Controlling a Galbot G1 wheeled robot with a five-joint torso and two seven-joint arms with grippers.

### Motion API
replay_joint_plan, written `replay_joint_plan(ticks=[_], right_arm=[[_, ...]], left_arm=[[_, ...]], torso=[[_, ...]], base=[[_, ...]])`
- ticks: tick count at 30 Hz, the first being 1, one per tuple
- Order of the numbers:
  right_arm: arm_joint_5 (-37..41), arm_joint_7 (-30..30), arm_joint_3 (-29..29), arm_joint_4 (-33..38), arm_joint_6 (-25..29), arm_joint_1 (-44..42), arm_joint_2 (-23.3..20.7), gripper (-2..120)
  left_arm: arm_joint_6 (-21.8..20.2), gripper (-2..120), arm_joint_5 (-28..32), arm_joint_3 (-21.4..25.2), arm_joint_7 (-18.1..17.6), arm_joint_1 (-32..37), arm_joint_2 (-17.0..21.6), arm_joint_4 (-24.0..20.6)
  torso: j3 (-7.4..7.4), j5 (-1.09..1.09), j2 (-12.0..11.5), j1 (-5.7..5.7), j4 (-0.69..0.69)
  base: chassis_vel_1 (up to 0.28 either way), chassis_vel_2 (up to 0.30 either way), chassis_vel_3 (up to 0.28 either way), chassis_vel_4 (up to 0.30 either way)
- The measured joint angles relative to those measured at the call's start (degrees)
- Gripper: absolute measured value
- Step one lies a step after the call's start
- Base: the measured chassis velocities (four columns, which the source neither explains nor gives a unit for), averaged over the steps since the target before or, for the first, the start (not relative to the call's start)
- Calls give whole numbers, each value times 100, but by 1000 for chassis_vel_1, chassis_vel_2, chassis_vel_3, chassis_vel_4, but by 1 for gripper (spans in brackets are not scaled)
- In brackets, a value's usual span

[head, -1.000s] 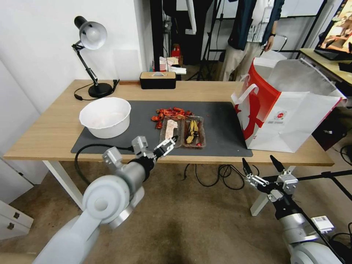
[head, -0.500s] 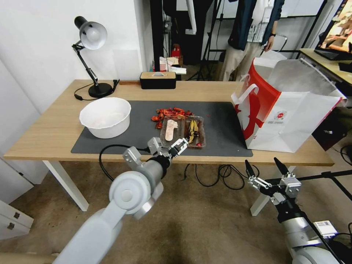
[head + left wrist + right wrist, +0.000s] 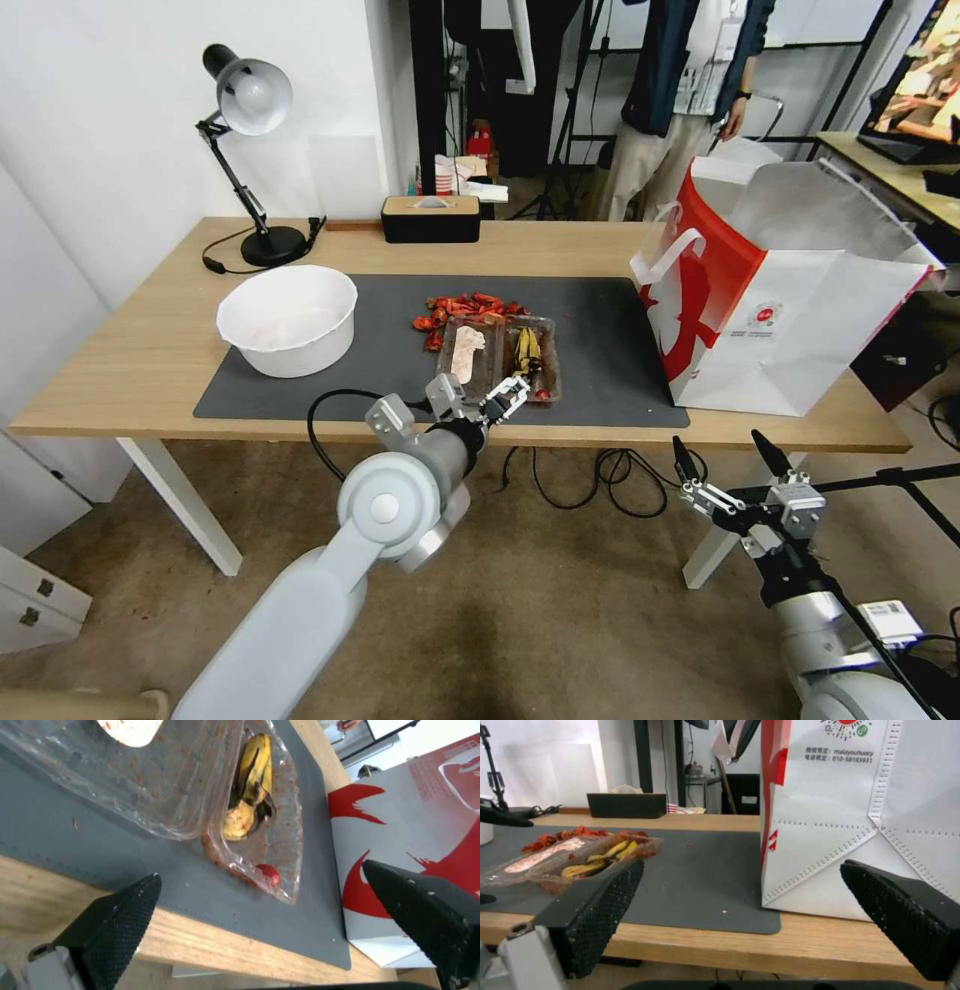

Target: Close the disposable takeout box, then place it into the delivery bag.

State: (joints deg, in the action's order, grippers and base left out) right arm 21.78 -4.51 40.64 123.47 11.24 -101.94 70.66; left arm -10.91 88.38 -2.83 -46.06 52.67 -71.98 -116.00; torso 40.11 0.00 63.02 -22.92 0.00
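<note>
Left gripper (image 3: 505, 397): fingers spread apart with nothing between them, poised at the near edge of the table, just short of the takeout box's front corner; its pale arm reached up and forward from the lower left, elbow bent, a black cable looping behind the wrist.
Right gripper (image 3: 728, 455): fingers wide apart, empty, held low in front of the table below its edge, pointing upward, well apart from the box and short of the bag.
Table (image 3: 150, 350): light wood, carrying a dark grey mat (image 3: 600, 320) across its middle.
Delivery bag (image 3: 800, 330): red and white, standing upright and open at the right end of the table, partly on the mat, white loop handles at its red side, silver lining showing at the mouth.
White bowl (image 3: 288, 318): round, on the left part of the mat, well apart from the box.
Disposable takeout box (image 3: 500, 358): clear hinged tray lying open and flat near the mat's front edge, between bowl and bag; a pale pinkish piece in the left half, yellow-brown food and a small red item in the right half.
Red food scraps (image 3: 465, 305): scattered on the mat just behind the box.
</note>
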Motion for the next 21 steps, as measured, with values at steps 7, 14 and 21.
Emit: replay_joint_plan(ticks=[7,14,21], right_arm=[[7,2,-3,-53,20,24,-34,100],[14,6,-29,-61,20,49,-62,100],[6,9,-56,-61,20,41,-47,100]], left_arm=[[43,100,20,2,6,-110,-81,207],[80,100,-19,19,21,-195,-176,375],[94,100,-53,48,40,-254,-215,523]], torso=[[0,0,1,0,0],[0,0,1,0,0],[-3,-1,2,3,-3]], base=[[0,0,0,0],[0,0,0,0],[0,0,0,0]])
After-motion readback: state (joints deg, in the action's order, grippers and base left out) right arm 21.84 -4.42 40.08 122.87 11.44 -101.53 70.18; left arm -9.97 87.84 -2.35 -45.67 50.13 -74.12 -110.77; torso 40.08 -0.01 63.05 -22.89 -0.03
